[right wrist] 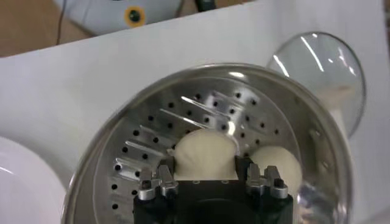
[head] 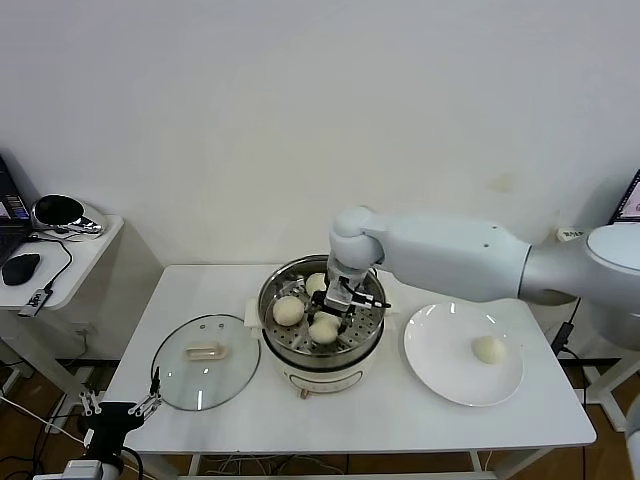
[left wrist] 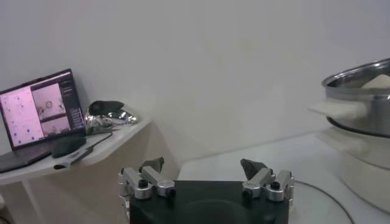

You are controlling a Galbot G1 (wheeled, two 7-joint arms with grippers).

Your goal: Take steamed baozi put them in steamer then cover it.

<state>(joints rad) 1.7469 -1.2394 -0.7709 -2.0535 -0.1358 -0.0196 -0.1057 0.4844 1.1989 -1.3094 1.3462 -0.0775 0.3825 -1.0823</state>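
Note:
The steel steamer (head: pixel 268 302) stands mid-table with three baozi on its perforated tray (right wrist: pixel 201 112). Two of them lie free (head: pixel 289 310) (head: pixel 316 284). My right gripper (head: pixel 335 312) reaches down into the pot, its fingers pressed against both sides of the third baozi (right wrist: pixel 204 152), which rests on the tray beside another bun (right wrist: pixel 277 164). One more baozi (head: pixel 488 349) lies on the white plate (head: pixel 440 370) to the right. The glass cover (head: pixel 185 378) lies flat on the table left of the steamer. My left gripper (head: pixel 120 405) hangs open above the table's front left corner.
A side desk (head: pixel 80 255) at the far left carries a laptop (left wrist: pixel 42 109), a mouse and cables. The left wrist view shows the steamer's wall (left wrist: pixel 359 97) off to one side. Bare tabletop (head: pixel 330 420) runs along the front edge.

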